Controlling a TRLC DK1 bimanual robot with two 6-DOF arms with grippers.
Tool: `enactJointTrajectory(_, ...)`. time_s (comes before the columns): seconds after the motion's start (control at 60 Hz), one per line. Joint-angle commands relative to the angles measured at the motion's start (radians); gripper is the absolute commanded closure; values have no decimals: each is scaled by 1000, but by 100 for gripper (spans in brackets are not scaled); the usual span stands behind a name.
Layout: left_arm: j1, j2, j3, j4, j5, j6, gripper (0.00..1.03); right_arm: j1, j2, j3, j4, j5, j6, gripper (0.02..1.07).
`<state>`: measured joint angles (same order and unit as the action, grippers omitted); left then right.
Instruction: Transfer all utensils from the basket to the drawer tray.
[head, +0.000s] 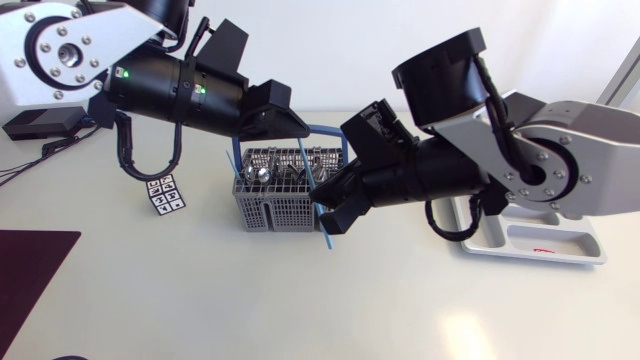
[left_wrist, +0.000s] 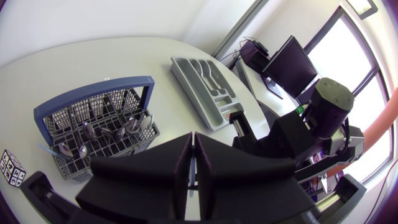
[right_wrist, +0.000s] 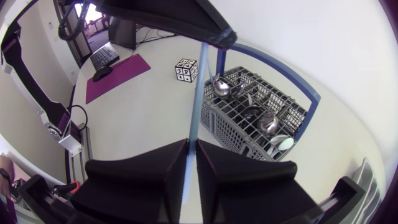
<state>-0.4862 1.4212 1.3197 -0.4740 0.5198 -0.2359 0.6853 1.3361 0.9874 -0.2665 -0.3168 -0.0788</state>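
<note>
Utensil (right_wrist: 198, 99) is clamped by left tool (left_wrist: 193, 142) at top, right tool (right_wrist: 191, 149) lower. I judge it light, stiff, slippery; hold mid-shaft.

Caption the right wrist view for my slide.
Both the right claw and left claw pinch a pale blue stick beside the utensil basket.

Head camera high above table (head: 200, 300), looking down, basket (head: 272, 205) mid-frame, both wrist cameras near, angled down at that same basket from opposite sides
</note>
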Motion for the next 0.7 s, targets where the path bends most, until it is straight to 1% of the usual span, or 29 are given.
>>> enactJointTrajectory(0.0,5,10,35,2,16,-22,85,5,26,-13,-5,-7,11,101)
enactJointTrajectory(0.083,0,7,46,2,17,-23,75,5,32,-27,0,-10,7,101)
enactJointTrajectory(0.117,-2,4,55,2,17,-23,69,3,34,-29,-2,-18,5,101)
enactJointTrajectory(0.133,1,-1,69,2,17,-23,62,0,38,-30,-7,-25,5,101)
enactJointTrajectory(0.2,21,-25,104,5,16,-31,57,-1,46,-39,-14,-33,1,101)
enactJointTrajectory(0.25,51,-45,121,26,16,-52,57,-1,48,-52,-16,-31,-4,101)
enactJointTrajectory(0.317,118,-80,138,80,9,-88,57,-13,46,-70,-20,-31,-6,101)
enactJointTrajectory(0.4,178,-87,151,80,2,-82,57,-50,28,-92,-22,-30,-4,101)
enactJointTrajectory(0.417,202,-87,151,80,-10,-72,57,-61,21,-96,-22,-31,-4,101)
enactJointTrajectory(0.433,212,-87,148,80,-18,-65,57,-72,17,-101,-22,-31,-3,101)
enactJointTrajectory(0.517,248,-87,122,80,-35,-11,58,-128,-8,-116,-30,-33,-1,101)
enactJointTrajectory(0.583,281,-80,76,78,-66,56,58,-211,-29,-127,-43,-34,-1,101)
enactJointTrajectory(0.617,284,-80,39,80,-109,127,58,-259,-40,-133,-48,-36,-3,101)
enactJointTrajectory(0.683,287,-76,-22,87,-141,237,57,-345,-54,-136,-59,-48,-6,101)
